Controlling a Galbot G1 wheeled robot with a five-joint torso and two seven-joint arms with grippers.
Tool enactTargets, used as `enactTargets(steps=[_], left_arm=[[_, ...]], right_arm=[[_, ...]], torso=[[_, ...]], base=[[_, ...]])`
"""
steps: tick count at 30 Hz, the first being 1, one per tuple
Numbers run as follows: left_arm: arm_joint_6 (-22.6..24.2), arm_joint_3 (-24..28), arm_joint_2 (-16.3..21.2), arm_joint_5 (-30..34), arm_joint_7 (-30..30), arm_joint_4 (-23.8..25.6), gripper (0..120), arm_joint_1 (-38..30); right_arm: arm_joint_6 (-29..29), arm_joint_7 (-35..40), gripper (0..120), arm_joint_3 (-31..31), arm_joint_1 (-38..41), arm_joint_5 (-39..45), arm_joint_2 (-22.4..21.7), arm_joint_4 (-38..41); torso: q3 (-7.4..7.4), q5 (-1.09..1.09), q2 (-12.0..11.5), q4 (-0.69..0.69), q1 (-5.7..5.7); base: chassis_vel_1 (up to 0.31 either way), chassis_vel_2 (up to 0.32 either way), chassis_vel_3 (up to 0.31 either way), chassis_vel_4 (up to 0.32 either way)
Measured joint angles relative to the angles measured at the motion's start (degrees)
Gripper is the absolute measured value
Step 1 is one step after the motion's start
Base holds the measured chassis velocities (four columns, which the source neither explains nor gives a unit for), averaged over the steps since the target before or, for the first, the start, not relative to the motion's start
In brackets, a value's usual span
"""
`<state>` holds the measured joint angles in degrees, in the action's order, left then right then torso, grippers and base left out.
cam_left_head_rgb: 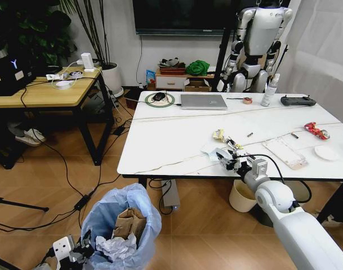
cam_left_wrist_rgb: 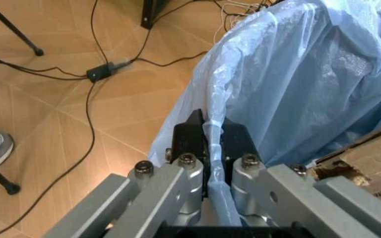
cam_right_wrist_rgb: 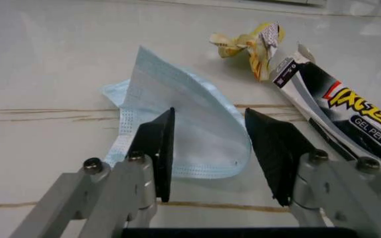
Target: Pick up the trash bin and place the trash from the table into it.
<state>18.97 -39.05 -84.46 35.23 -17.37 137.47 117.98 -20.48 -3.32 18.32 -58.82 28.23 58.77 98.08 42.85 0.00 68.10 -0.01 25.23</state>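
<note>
The trash bin [cam_left_head_rgb: 123,225], lined with a puffy light-blue bag [cam_left_wrist_rgb: 296,74], stands on the floor at the lower left with cardboard [cam_left_head_rgb: 129,222] and crumpled white paper in it. My left gripper [cam_left_wrist_rgb: 210,129] is shut on the bag's rim. On the table [cam_left_head_rgb: 171,140], my right gripper [cam_right_wrist_rgb: 210,148] hangs open just over a light-blue face mask [cam_right_wrist_rgb: 190,129], one finger on each side. Beside the mask lie a yellow wrapper [cam_right_wrist_rgb: 250,42] and a gel pen packet [cam_right_wrist_rgb: 349,114]. Farther right are a flat white packet [cam_left_head_rgb: 284,153] and a crushed red can [cam_left_head_rgb: 315,130].
A silver laptop [cam_left_head_rgb: 203,101], a spray bottle [cam_left_head_rgb: 268,90] and a black controller [cam_left_head_rgb: 298,100] sit at the table's far side. A cream round bin [cam_left_head_rgb: 241,197] stands under the table. A wooden desk [cam_left_head_rgb: 41,93] is to the left, and cables cross the floor.
</note>
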Motion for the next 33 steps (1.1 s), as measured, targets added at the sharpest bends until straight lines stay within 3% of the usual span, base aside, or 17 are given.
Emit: enactTargets(steps=[11,20,25,33], left_arm=[[0.0,0.2,0.1,-0.1,0.0,0.3,0,0.0],[0.0,0.3,0.4,0.1,0.0,0.4,0,0.1],[0.0,0.2,0.5,0.3,0.1,0.7,0,0.1],[0.1,-0.2,0.4,0.6,0.1,1.1,0,0.1]], right_arm=[[0.7,-0.1,0,0.0,0.0,-0.4,0.0,-0.4],[1.6,-0.7,0,0.0,-2.2,4.5,-1.8,9.4],[3.4,-1.7,0,-6.8,-5.7,10.6,-3.8,23.6],[4.1,0.1,0,-19.8,-6.8,16.1,-3.7,32.3]], torso=[[0.0,0.01,0.0,0.0,0.0],[0.0,-0.01,0.0,0.0,0.0],[0.0,-0.02,0.0,-0.01,-0.01],[0.0,-0.01,0.0,0.0,-0.01]], base=[[0.0,0.0,0.0,0.0],[0.0,0.0,0.0,0.0],[0.0,0.0,0.0,0.0],[0.0,0.0,0.0,0.0]])
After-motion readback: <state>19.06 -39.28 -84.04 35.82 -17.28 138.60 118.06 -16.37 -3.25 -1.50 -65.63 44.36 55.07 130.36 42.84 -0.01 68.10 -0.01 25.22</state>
